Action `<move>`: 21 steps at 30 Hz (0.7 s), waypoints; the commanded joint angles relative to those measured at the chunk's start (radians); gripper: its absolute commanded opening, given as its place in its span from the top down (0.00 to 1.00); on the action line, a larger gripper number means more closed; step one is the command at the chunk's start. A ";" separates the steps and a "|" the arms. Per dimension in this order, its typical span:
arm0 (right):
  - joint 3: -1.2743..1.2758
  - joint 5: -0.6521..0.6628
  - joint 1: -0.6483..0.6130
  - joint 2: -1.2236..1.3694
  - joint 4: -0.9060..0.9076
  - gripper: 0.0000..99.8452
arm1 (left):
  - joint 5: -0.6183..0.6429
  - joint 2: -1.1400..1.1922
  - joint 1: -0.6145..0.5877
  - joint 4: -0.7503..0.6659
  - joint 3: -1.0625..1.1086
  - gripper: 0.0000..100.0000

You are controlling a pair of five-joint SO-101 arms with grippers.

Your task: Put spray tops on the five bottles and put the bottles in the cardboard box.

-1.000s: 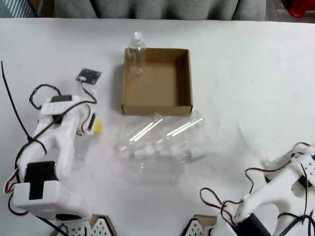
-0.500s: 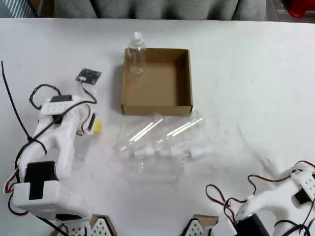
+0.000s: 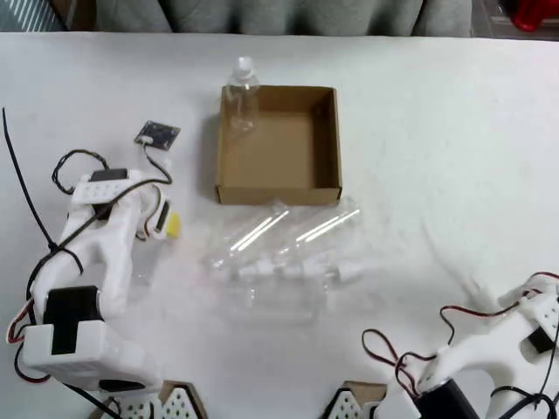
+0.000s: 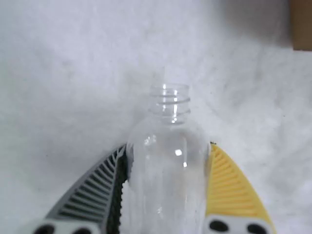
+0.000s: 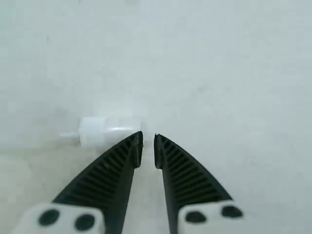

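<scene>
Over the white table (image 3: 437, 131), left hand (image 4: 168, 148) tight around an uncapped bottle (image 4: 169, 190), right hand (image 5: 147, 139) nearly closed, empty.

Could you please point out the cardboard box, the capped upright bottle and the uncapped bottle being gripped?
cardboard box (image 3: 278, 194), high view, its near wall.
capped upright bottle (image 3: 241, 100), high view, its clear body.
uncapped bottle (image 4: 168, 165), left wrist view, its shoulder.

High view down over whole table (image 3: 454, 131); wrist views close to it, past left pincer (image 4: 168, 146), right pincer (image 5: 147, 136)
</scene>
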 commanded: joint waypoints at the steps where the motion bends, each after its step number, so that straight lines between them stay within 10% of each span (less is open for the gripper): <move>1: -0.104 -0.175 0.021 -0.027 0.024 0.98 | 0.000 -0.044 0.008 -0.011 -0.015 0.98; 10: -0.107 -0.423 -0.107 0.127 0.021 0.79 | 0.000 -0.044 0.008 -0.015 -0.015 0.98; 21: -0.439 -0.557 -0.200 0.536 0.107 0.78 | 0.000 -0.044 0.008 -0.014 -0.015 0.98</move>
